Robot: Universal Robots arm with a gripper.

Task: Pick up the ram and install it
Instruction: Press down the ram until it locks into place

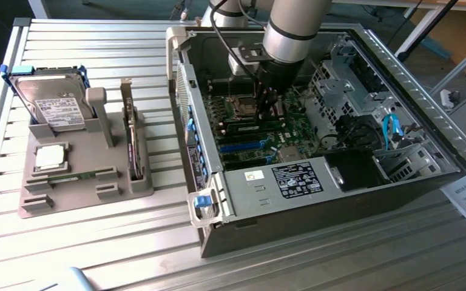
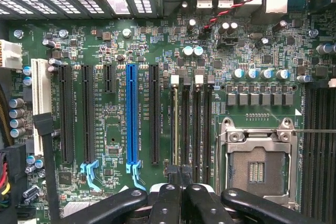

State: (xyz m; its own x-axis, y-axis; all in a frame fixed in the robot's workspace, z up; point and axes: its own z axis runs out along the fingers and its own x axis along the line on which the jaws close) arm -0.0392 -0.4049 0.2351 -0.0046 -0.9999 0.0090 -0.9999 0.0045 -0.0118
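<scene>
My gripper (image 1: 266,102) reaches down into the open computer case (image 1: 298,182), just above the motherboard (image 1: 286,130). In the wrist view, one ram (image 2: 175,129) stands edge-on in the first memory slot beside the empty processor socket (image 2: 257,169). The gripper (image 2: 181,179) is shut, its fingertips close together over the near end of that slot row. I cannot tell whether they touch the stick. A second ram (image 1: 75,177) stands on its long edge in the grey holder (image 1: 34,203) on the exterior view's left.
The holder also carries a hard drive (image 1: 55,106), a square silver processor chip (image 1: 49,156) and an upright expansion card (image 1: 136,145). Black and blue card slots (image 2: 131,114) lie beside the memory slots. Drive bays and cables (image 1: 391,130) crowd the case on the exterior view's right.
</scene>
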